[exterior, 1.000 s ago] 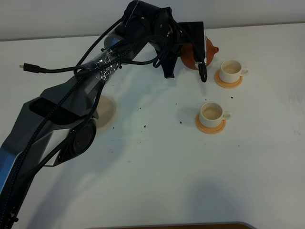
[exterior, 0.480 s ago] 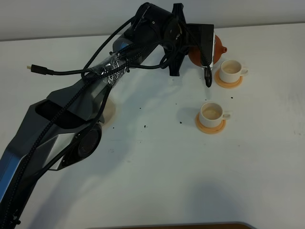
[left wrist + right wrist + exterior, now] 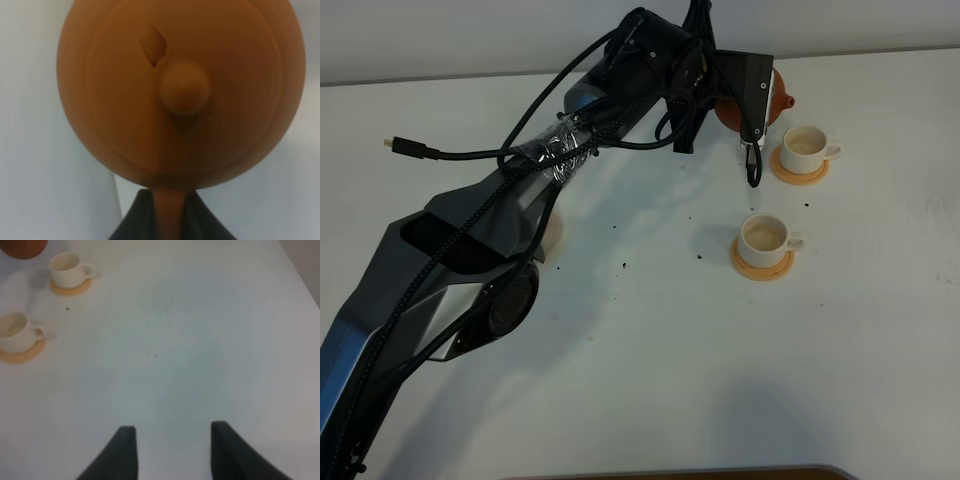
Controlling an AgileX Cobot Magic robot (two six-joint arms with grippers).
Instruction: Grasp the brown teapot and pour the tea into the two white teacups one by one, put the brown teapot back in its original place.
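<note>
Brown round clay teapot (image 3: 175, 95) is gripped by its handle in my left claw (image 3: 170, 220), which is squeezed tight on it. I see the pot held just beside the farther small white cup (image 3: 807, 143) on its round orange coaster (image 3: 798, 172). The nearer white cup (image 3: 765, 236) stands on a second orange coaster (image 3: 760, 266). My right claw (image 3: 172, 440) has its fingers apart over the white worktop (image 3: 200, 340).
</note>
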